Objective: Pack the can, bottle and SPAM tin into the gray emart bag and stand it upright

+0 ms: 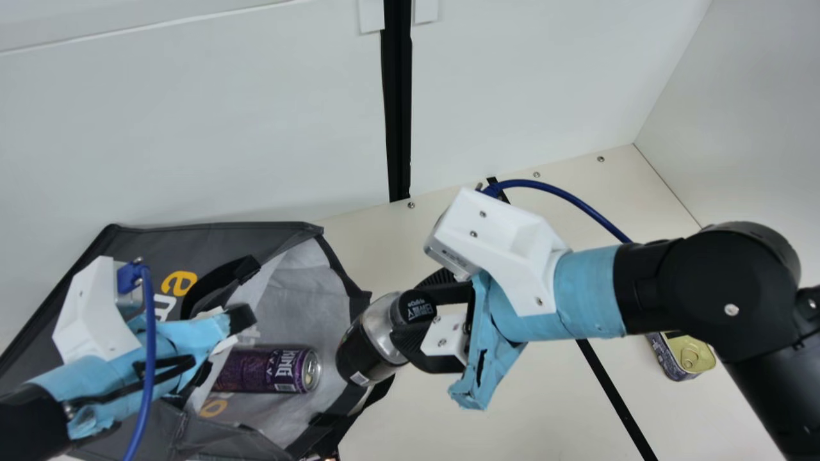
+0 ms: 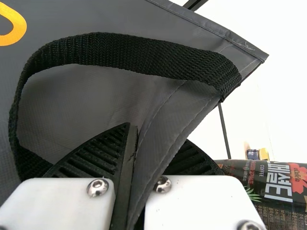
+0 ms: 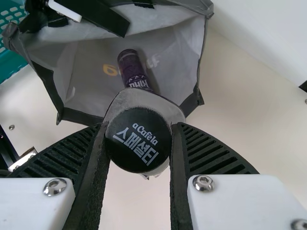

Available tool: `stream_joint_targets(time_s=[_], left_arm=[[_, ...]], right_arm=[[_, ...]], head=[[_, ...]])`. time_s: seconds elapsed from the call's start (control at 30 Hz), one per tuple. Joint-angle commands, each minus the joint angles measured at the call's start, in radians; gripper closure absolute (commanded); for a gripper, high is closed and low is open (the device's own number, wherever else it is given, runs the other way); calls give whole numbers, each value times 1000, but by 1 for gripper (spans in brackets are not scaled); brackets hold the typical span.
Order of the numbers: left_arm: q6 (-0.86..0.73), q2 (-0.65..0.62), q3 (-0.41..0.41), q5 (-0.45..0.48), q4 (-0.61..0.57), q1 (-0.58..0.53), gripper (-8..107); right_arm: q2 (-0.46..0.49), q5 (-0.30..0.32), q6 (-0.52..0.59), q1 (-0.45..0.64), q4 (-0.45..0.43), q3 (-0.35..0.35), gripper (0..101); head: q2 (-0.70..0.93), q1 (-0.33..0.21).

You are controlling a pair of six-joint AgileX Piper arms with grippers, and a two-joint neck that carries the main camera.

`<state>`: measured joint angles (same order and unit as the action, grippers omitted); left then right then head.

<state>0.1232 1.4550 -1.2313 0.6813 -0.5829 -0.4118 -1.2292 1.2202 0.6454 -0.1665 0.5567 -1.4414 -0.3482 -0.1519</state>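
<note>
1. Bottle (image 1: 364, 353) is gripped near its cap by the right gripper (image 3: 140, 125), long axis slanting, base aimed left into the mouth of the gray emart bag (image 1: 211, 240); a leftward push seems called for.
2. The bag's fabric is pinched by the left gripper (image 2: 156, 136); the can (image 1: 259, 370) is contained inside.
3. At right, the SPAM tin (image 1: 682, 362) is partly covered by the right arm (image 1: 679, 282).
4. Whether the rim has been passed by the base cannot be told.
</note>
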Motion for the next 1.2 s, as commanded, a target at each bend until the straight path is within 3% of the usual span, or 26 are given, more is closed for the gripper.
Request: stream_joint_targets(time_s=[0.0,1.17], left_arm=[[0,0,0,0,0,0,107],[0,0,0,0,0,0,107]], right_arm=[[-4,0,2,-2,4,-5,101],[-133,-19,13,-61,31,-59,101]], head=[[-1,-23],[-1,-23]])
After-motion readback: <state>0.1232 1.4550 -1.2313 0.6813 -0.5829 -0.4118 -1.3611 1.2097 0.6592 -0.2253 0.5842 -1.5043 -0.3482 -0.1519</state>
